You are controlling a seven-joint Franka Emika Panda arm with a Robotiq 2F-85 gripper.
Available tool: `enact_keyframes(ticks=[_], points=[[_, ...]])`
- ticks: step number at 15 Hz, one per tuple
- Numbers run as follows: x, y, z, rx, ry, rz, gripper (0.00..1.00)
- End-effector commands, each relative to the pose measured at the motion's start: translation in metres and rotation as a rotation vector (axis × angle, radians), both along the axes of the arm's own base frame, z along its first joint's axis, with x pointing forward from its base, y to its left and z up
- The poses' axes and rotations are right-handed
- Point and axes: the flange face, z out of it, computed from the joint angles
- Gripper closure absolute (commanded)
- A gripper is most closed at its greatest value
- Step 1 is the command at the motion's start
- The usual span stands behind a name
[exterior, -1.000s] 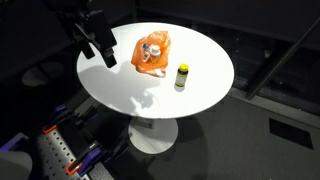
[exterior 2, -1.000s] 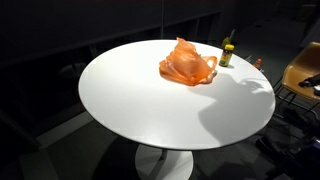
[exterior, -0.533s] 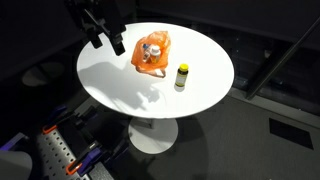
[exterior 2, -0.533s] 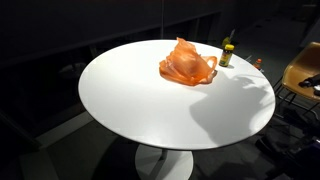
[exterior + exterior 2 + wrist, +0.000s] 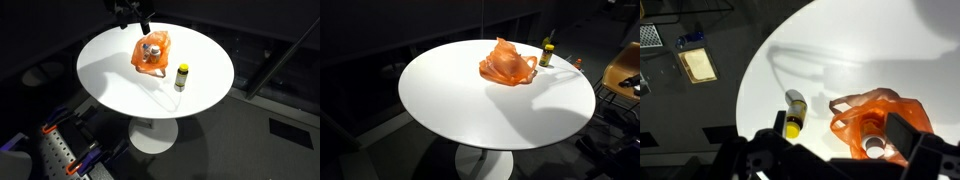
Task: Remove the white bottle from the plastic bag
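A dark room is surrounding a round white table (image 5: pixel 105 75) that is carrying an orange plastic bag (image 5: pixel 150 62).
Your pincer (image 5: pixel 136 12) is hovering well above the bag with its jaws spread wide, gripping nothing; the white bottle (image 5: pixel 876 148) is sitting inside the bag, below the pincer, with a yellow-capped bottle (image 5: pixel 181 76) standing nearby.

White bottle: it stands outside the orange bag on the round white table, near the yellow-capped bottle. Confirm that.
Not right. The white bottle sits inside the orange bag, as an exterior view and the wrist view show. The rest holds: round white table, yellow-capped bottle nearby.
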Motion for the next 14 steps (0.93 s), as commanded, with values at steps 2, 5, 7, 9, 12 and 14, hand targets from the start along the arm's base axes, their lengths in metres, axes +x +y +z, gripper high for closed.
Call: enact_keyframes(ticks=[2,5,7,9,12,14], points=[[0.067,0.018,-0.015,0.088,0.001,0.036,0.0],[0.098,0.029,-0.032,0.142,0.022,0.065,0.0],[0.115,0.029,-0.04,0.168,0.038,0.074,0.0],[0.12,0.023,-0.036,0.156,0.04,0.035,0.0],[0.116,0.026,-0.045,0.155,0.034,0.042,0.0],[0.117,0.025,-0.043,0.155,0.033,0.04,0.0]])
